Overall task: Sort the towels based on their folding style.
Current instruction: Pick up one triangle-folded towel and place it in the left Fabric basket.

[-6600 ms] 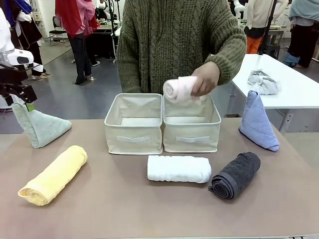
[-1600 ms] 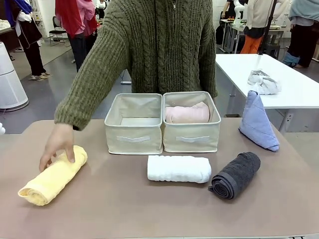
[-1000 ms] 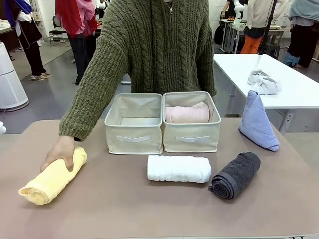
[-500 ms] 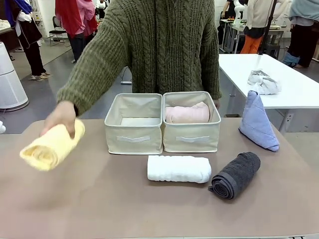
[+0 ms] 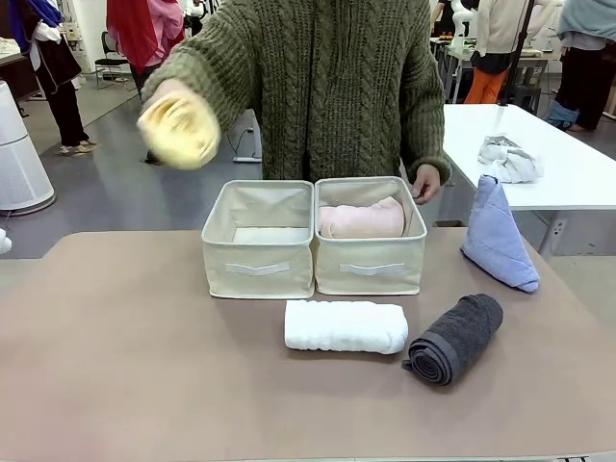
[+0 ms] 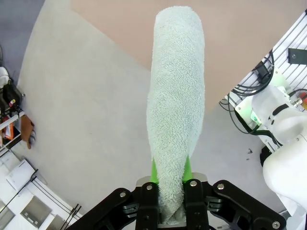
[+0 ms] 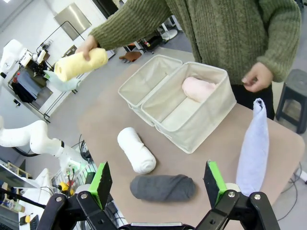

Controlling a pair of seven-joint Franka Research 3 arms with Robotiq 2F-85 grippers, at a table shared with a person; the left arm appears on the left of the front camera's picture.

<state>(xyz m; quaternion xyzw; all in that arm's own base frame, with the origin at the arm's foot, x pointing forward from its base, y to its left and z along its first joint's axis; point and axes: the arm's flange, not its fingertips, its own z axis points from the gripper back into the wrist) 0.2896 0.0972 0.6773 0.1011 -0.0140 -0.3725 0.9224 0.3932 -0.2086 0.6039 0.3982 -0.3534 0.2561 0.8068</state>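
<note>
Yellow roll (image 5: 178, 130) is clasped at one end by the person's hand (image 7: 88, 46) and held in the air, up beside the bins (image 5: 258, 266). Teal cone (image 6: 175, 96) is clamped in the left gripper (image 6: 170, 171).

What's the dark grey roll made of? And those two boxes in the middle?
The dark grey roll looks like terry cloth: fuzzy, matte pile. The left box and right box seem beige woven fabric, probably stiffened: flat walls, sewn strap handles.

Left gripper (image 6: 170, 166) jaws pinched on teal towel (image 6: 175, 96); right gripper (image 7: 157, 173) jaws wide apart.
</note>
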